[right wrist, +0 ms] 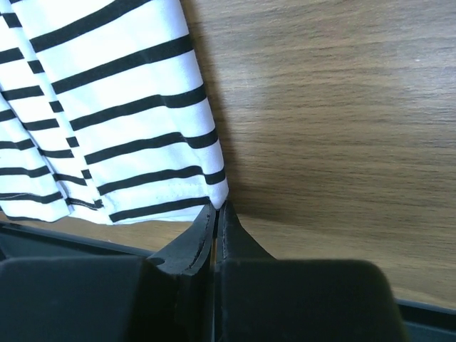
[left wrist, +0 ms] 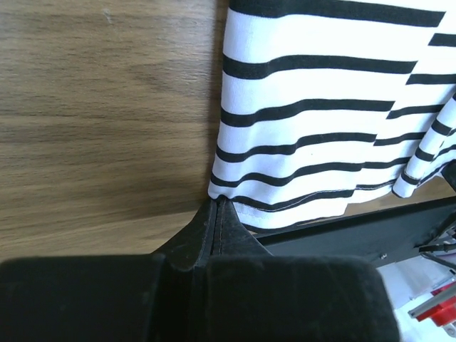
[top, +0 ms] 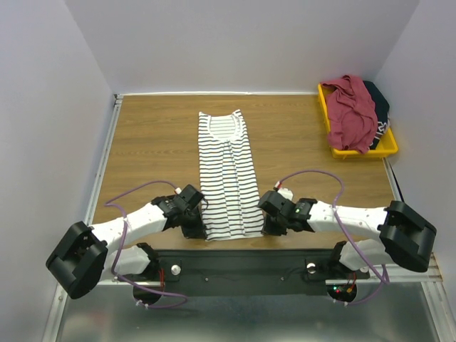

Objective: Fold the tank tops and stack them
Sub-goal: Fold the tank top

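The white tank top with thin black stripes point(top: 228, 178) lies flat on the wooden table, folded into a long narrow strip, neckline at the far end. My left gripper point(top: 197, 228) is shut on its near left hem corner, and in the left wrist view the left gripper point(left wrist: 217, 203) pinches the striped top point(left wrist: 320, 107) at that corner. My right gripper point(top: 268, 226) is shut on the near right hem corner. In the right wrist view the right gripper point(right wrist: 216, 206) holds the striped cloth point(right wrist: 107, 121). A maroon tank top point(top: 353, 114) and a dark one point(top: 377, 103) lie heaped at the far right.
A yellow bin point(top: 388, 146) at the far right corner holds the maroon and dark tops. A black mounting bar point(top: 242, 267) runs along the near table edge just in front of the hem. White walls enclose the table on three sides.
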Tool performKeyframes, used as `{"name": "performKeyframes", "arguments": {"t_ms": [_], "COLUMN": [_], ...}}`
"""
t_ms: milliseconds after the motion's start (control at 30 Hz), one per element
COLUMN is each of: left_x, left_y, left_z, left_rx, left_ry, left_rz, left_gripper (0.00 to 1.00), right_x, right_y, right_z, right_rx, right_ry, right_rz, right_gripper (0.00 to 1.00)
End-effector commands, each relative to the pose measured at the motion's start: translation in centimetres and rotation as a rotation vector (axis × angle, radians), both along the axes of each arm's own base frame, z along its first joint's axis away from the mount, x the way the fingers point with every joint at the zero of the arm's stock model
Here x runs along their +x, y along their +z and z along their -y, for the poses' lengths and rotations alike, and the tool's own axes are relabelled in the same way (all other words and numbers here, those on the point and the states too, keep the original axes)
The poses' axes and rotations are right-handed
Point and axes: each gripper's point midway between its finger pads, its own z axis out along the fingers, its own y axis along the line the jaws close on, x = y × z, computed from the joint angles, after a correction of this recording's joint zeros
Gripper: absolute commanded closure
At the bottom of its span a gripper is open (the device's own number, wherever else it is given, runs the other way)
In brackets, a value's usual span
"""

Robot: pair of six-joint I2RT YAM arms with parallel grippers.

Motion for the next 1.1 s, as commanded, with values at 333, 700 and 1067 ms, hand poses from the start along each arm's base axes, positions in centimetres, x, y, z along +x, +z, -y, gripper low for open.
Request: {"name": "performKeyframes", "arguments": {"t_ms": [333,700,1067], "left_x": [-2.8,3.6,10.9], "left_y": [2.0,6.1,8.5], "left_z": [1.1,3.4,3.4], "left_rx": [0.033,-0.03,-0.089], "left_ry": [-0.025,-0.004,0.059], "left_rz": [0.024,0.155,0.236], "left_gripper": [1.0,1.0,1.0], "right_x": [-2.3,3.0,12.1], "right_y": [3.6,7.5,9.9], "right_z": [-1.5,-4.3,-4.8], "right_rx": [-0.018,-0.059,-0.07], "right_ry": [0.052,0.068,0.034], "right_rz": [0.093,0.235,0.307], "right_gripper": [1.0,0.97,0.97]}}
